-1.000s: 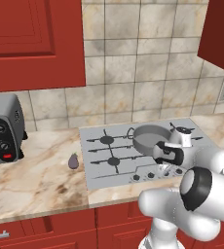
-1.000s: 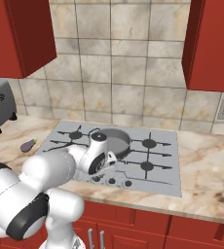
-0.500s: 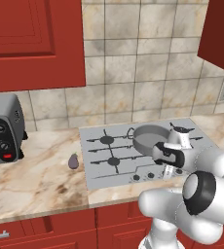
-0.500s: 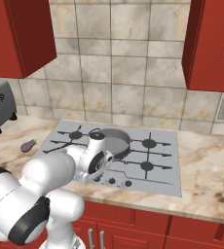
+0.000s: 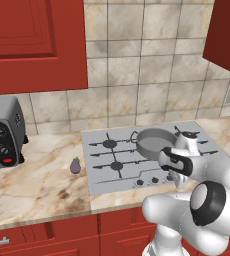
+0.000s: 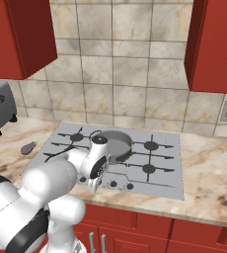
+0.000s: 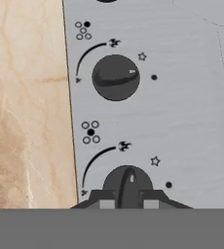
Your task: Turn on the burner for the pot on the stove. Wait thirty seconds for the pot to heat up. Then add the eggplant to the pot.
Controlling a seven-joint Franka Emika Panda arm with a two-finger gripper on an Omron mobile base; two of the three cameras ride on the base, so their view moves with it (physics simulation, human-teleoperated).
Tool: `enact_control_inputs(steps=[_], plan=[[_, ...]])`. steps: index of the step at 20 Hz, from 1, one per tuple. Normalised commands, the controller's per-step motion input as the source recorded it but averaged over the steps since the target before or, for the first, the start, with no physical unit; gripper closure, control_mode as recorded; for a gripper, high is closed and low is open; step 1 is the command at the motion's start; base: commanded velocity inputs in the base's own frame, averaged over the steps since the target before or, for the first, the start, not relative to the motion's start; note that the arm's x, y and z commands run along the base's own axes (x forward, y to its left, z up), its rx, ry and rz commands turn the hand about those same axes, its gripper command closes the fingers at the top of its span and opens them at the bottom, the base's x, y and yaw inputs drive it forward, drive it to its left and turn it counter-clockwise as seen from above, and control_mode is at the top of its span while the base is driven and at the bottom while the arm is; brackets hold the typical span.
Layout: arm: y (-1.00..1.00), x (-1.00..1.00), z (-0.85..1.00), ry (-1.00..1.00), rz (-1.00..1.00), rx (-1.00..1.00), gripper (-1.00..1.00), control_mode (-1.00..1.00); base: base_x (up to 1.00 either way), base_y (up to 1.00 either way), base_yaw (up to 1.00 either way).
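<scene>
Early, knob-turning stage: claw [image 7: 128, 204] clamped on near-edge knob [image 7: 127, 181] of stove [image 5: 112, 170]; pot [image 5: 154, 141] empty on centre burner, no flame visible; eggplant [image 5: 76, 165] on counter [image 5: 32, 185] just left of stove, not yet added.

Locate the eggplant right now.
The eggplant lies on the counter just off the stove's left edge in the left base view, between the stove and the toaster oven, far from the pot.
</scene>
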Motion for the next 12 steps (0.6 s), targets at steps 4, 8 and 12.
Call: enact_control_inputs(steps=[4,8,12], plan=[[0.00,-0.49,-0.20,0.00,0.44,0.00,1.00,-1.00,0.00,0.00,0.00],[0.00,-0.15,-0.01,0.00,0.27,0.00,-1.00,-1.00,0.00,0.00,0.00],[0.00,-0.02,0.07,-0.01,0.02,0.00,-1.00,-1.00,0.00,0.00,0.00]])
